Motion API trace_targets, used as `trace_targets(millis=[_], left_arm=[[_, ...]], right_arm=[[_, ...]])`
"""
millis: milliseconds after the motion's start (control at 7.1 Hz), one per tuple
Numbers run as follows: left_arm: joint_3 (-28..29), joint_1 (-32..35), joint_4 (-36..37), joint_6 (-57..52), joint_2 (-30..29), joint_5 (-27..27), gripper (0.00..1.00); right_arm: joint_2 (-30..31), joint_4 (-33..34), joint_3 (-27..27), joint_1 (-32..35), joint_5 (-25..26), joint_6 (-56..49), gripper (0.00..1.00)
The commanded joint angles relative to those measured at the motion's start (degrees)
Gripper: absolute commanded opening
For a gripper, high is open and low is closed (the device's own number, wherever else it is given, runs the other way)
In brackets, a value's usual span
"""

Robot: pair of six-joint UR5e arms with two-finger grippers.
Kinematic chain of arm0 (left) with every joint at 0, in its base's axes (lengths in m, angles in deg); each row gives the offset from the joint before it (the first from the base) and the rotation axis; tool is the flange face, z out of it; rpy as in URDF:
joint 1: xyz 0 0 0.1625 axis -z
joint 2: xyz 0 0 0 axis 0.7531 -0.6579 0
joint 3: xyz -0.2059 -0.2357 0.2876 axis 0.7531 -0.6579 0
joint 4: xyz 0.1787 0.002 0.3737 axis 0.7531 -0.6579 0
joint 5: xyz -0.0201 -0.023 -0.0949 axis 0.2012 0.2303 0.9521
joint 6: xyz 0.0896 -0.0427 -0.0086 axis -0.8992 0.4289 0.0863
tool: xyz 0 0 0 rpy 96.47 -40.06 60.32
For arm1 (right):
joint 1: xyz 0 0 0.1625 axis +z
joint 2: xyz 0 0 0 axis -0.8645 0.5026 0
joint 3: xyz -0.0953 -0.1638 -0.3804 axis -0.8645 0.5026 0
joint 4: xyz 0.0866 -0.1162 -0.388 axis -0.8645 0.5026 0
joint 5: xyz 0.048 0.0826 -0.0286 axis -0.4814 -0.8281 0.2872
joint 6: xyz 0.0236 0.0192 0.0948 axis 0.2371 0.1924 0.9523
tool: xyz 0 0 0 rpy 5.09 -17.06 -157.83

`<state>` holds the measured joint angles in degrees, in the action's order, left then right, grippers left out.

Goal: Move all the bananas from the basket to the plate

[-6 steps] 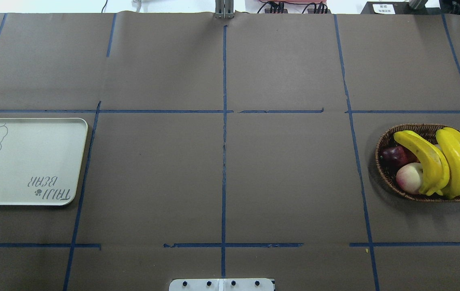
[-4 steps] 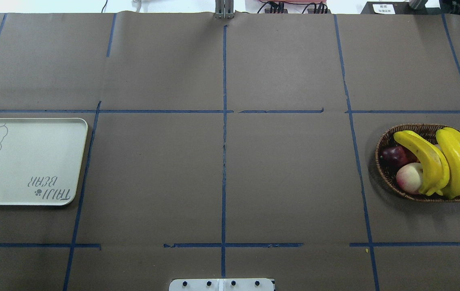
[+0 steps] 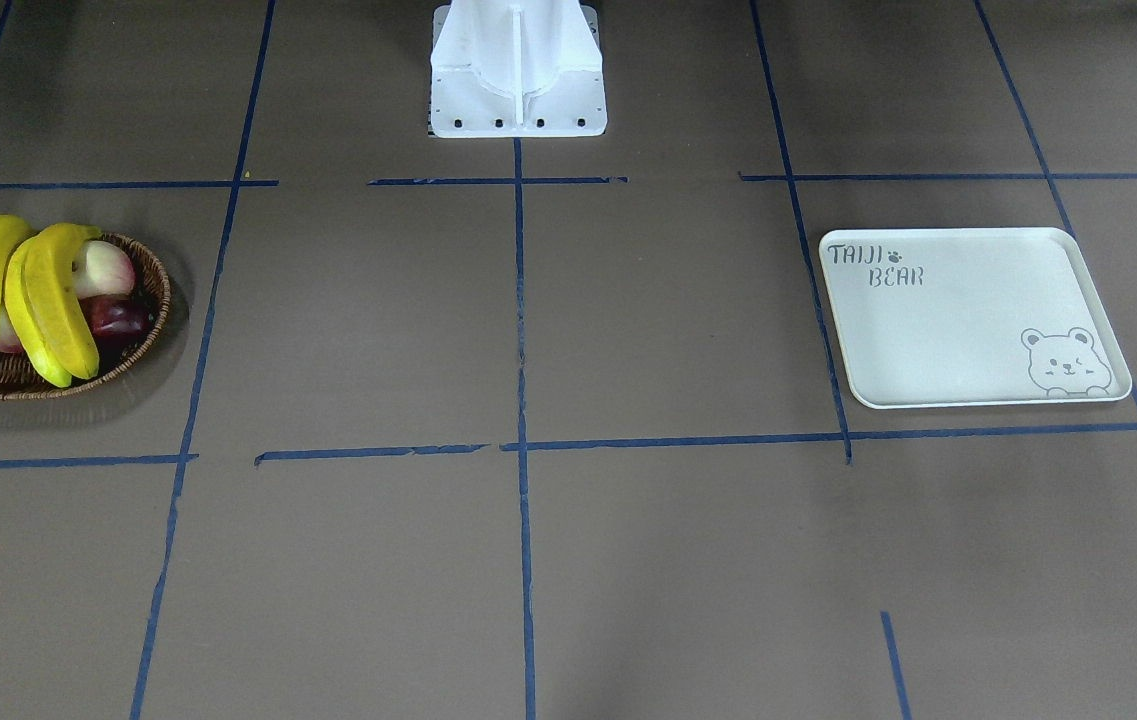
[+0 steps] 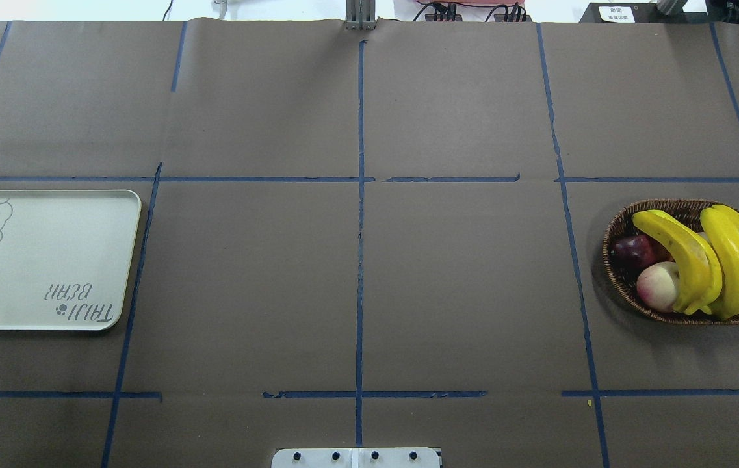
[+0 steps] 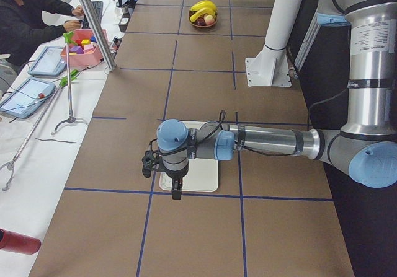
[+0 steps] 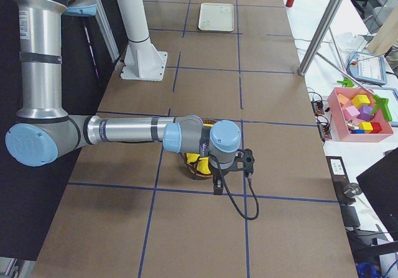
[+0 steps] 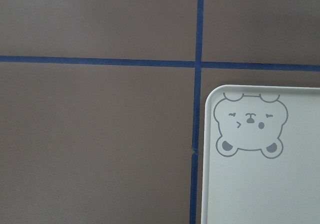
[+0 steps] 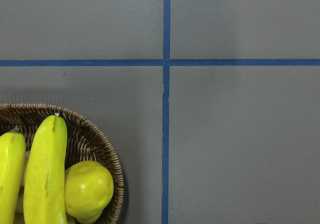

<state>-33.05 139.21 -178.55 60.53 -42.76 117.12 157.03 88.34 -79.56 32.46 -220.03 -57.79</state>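
Right gripper [image 6: 217,185]: hung above the rim of the basket [image 4: 616,276]; its opening cannot be told, and nothing is seen held.
Bananas [image 4: 710,260]: just below and beside that gripper, all laid in the basket, next to a pinkish round fruit [image 8: 87,189].
Left gripper [image 5: 176,189]: hung over the bear corner of the plate [image 4: 38,260]; its opening cannot be told.
Plate: beneath the left gripper, well apart from the right one; no banana is seen on it.
Change: none is found in the overhead view since a moment ago; the transfer is judged not begun, with a first grasp awaited.
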Motion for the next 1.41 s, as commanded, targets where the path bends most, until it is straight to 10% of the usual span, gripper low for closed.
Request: trace_targets(millis=[0, 1268], left_arm=[[0.14, 0.0, 0.0, 0.0, 0.0, 0.0, 1.0], [-3.97, -0.35, -0.61, 0.0, -0.87, 0.0, 1.0]], right_arm=[[0.0, 0.0, -0.04, 0.0, -0.07, 0.09, 1.0], [-0.62, 0.0, -0.3, -0.09, -0.42, 0.26, 1.0]])
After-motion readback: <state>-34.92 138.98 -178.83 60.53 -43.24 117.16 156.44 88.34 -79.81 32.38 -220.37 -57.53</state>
